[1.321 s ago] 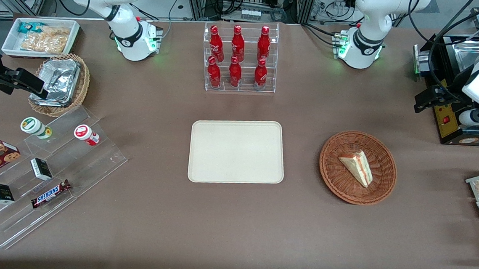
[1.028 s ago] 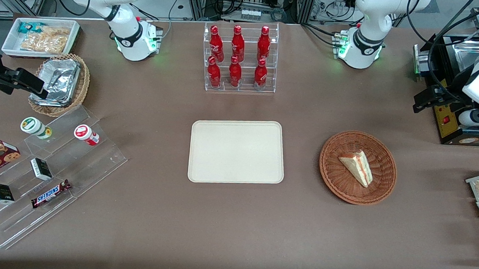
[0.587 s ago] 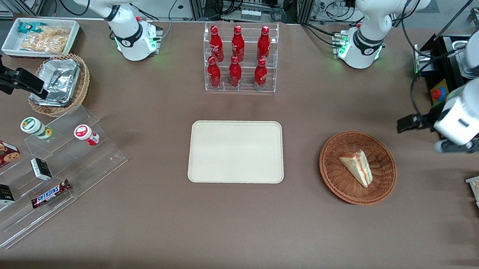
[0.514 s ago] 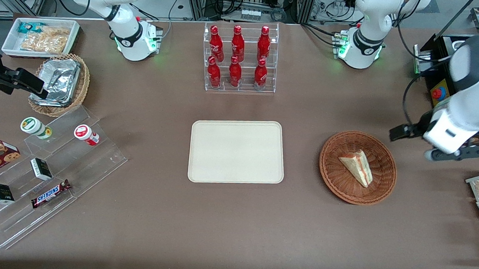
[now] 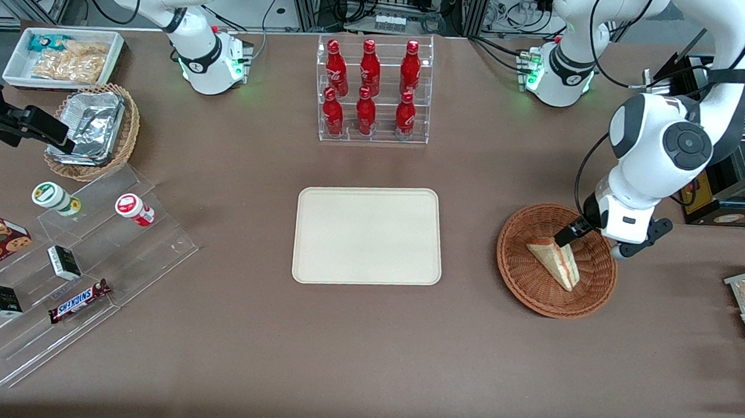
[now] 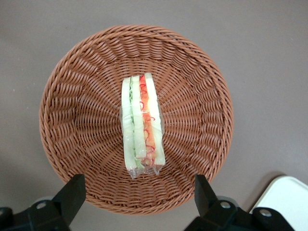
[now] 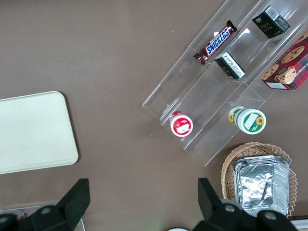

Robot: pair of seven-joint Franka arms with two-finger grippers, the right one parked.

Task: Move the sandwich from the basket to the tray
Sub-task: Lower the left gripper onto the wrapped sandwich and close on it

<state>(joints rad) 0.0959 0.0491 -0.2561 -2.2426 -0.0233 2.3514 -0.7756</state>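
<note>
Front view: gripper (image 5: pixel 570 235) hangs over basket (image 5: pixel 527 290), above the sandwich (image 5: pixel 556 261); tray (image 5: pixel 368 235) bare, set beside the basket for a short carry. Left wrist view: jaws spread wide, empty, still well above sandwich (image 6: pixel 141 125) standing on edge mid-basket (image 6: pixel 77 115), lined up for a pinch.

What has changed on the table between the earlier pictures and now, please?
The left arm has swung in from the working arm's end of the table, bringing the gripper above the basket. Its fingers are open, still high above the sandwich. The sandwich lies where it was in the basket, the tray is unchanged, and nothing else has moved.
</note>
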